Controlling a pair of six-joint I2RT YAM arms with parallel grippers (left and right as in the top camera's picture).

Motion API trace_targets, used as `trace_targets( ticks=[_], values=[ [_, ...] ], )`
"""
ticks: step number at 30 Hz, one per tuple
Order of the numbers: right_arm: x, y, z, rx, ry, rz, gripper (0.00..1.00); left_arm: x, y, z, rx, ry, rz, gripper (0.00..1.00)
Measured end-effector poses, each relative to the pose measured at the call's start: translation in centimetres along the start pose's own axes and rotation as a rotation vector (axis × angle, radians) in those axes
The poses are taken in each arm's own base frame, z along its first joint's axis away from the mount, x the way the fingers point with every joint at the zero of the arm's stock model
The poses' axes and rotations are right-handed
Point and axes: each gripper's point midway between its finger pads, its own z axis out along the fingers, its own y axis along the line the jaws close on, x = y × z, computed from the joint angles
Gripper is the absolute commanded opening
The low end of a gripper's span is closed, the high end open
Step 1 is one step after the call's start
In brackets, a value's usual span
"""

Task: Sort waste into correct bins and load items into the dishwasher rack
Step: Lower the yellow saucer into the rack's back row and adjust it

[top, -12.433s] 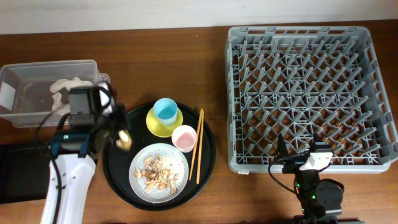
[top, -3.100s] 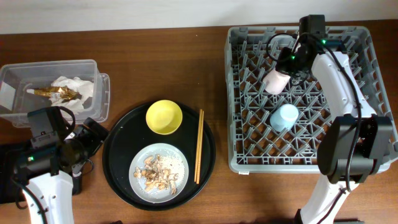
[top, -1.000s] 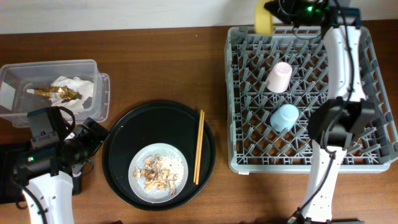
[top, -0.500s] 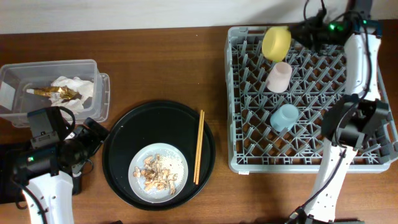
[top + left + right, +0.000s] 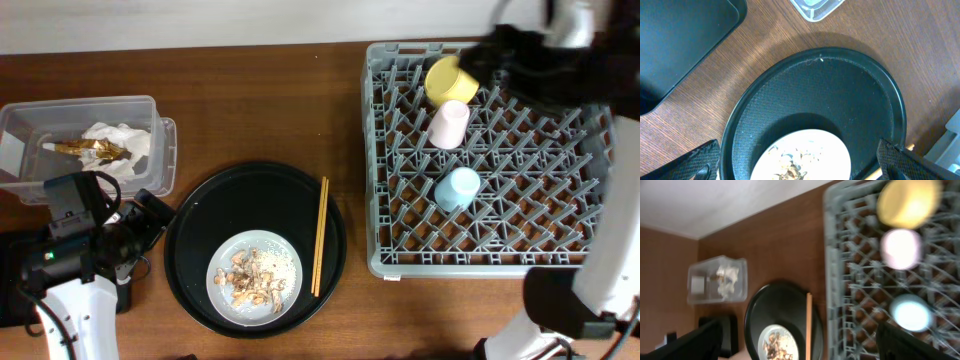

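The grey dishwasher rack (image 5: pixel 520 215) holds a yellow bowl (image 5: pixel 449 80) at its far left, a pink cup (image 5: pixel 449 124) just in front of it, and a blue cup (image 5: pixel 457 189). All three show blurred in the right wrist view: bowl (image 5: pixel 907 202), pink cup (image 5: pixel 901 247), blue cup (image 5: pixel 910 315). My right gripper (image 5: pixel 495 55) is a dark blur beside the bowl, open and holding nothing. The plate (image 5: pixel 255 277) with food scraps and the chopsticks (image 5: pixel 320 235) lie on the round black tray (image 5: pixel 200 225). My left gripper (image 5: pixel 800 172) hangs open at the left edge of the round tray.
The clear tub (image 5: pixel 30 135) at the far left holds the white napkin (image 5: pixel 115 138) and gold foil wrapper (image 5: pixel 85 148). The shallow black rectangular tray (image 5: pixel 680 35) lies left of the round tray, partly under my left arm (image 5: pixel 75 260). Bare wood lies between round tray and rack.
My right gripper has opened and let go of the yellow bowl, which now rests in the rack behind the pink cup. The right arm is moving away, blurred. The left arm is still.
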Motion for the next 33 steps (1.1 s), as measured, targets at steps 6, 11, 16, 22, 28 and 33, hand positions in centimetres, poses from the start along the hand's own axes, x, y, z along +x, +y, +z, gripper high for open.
trace_targets(
  ticks=[6,11,16,22,28,33],
  values=[
    [1.7,2.3,6.2,0.018,0.131,-0.084,0.98,0.0,0.0,0.0,0.0,0.0,0.0,0.99],
    [1.4,1.0,7.4,0.074,0.142,-0.062,0.98,0.0,0.0,0.0,0.0,0.0,0.0,0.99],
    [1.6,0.7,10.5,0.088,0.189,-0.044,0.98,0.0,0.0,0.0,0.0,0.0,0.0,0.99],
    [-0.1,1.3,10.8,0.062,0.12,-0.073,0.98,0.0,0.0,0.0,0.0,0.001,0.0,0.99],
    [-1.6,1.6,11.5,0.051,0.061,-0.096,0.98,0.0,0.0,0.0,0.0,0.001,0.0,0.99],
    [-2.8,1.4,11.6,0.073,0.011,-0.111,0.98,0.0,0.0,0.0,0.0,0.001,0.0,1.0]
  ],
)
